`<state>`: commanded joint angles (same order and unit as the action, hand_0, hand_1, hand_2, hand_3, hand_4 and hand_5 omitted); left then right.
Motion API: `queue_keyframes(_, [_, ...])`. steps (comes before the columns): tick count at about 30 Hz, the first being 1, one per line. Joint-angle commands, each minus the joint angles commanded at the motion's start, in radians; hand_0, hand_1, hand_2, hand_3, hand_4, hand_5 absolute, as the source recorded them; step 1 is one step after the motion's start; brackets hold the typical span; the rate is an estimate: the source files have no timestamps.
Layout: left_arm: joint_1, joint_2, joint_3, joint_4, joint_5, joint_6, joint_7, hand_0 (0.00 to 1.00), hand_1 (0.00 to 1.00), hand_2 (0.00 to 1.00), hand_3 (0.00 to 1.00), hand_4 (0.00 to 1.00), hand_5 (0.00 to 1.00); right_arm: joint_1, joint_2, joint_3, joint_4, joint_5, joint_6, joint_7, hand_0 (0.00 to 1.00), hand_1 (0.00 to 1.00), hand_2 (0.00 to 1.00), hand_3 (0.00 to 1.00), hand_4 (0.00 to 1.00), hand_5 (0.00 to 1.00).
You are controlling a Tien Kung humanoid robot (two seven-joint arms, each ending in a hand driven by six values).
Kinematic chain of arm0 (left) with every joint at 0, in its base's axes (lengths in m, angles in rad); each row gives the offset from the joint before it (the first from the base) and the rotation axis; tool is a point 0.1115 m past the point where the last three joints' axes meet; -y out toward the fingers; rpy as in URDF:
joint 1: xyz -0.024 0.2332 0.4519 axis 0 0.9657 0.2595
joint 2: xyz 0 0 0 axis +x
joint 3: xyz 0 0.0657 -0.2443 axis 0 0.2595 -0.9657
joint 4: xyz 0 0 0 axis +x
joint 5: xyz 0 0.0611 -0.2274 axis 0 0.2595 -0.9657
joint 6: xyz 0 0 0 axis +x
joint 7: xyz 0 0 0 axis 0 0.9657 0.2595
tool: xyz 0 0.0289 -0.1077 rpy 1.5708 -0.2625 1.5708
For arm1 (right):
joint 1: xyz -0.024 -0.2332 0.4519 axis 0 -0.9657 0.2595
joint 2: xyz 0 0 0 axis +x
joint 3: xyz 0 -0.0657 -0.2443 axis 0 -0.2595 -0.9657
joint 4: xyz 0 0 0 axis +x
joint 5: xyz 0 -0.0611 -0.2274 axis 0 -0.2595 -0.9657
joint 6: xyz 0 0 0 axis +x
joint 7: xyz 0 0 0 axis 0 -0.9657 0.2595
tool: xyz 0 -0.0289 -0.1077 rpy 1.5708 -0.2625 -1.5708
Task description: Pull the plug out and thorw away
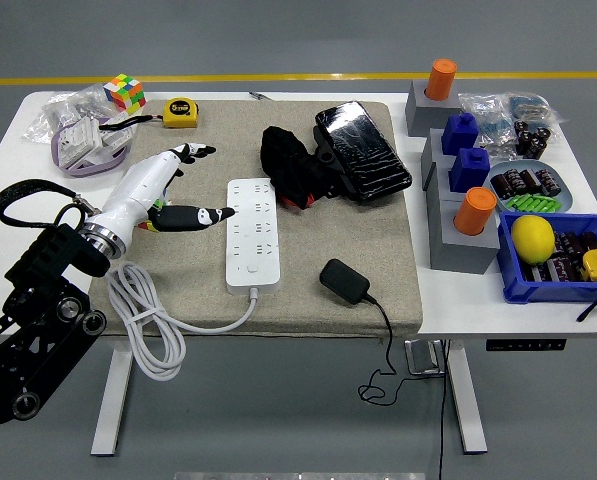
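Nearest the camera, a black power adapter point(344, 280) is lying loose on the beige mat point(398, 300), its thin cord trailing over the table's near edge — this looks like the plug the task means, and it is sitting well apart from any socket, so the pulling seems already done and only the throwing away is waiting. Just left of it the white power strip point(253, 233) is resting lengthwise on the mat, every outlet showing bare, while its thick white cable point(143, 320) is looping off the left corner. The left hand point(168, 190) is hovering beside the strip's left edge, fingers spread and gripping nothing, thumb pointing toward the strip. Farther back, a black bundle point(293, 165) and a wrapped black device point(363, 150) are lying on the mat. At the right, a blue bin point(553, 285) is holding a lemon point(533, 238) — possibly the discard spot. The right arm is not showing anywhere.
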<state>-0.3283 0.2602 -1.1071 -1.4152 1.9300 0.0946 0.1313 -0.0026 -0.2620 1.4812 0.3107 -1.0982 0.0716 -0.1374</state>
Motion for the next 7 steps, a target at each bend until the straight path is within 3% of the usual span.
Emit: queue_keyframes(7, [0.002,0.000,0.002,0.001,0.001,-0.003,0.003,0.667,0.815,0.869,0.853,0.941,0.395,0.000,0.000,-0.006,0.000,0.002,0.000,0.000,0.570,0.647,0.670,0.566,0.974,0.450])
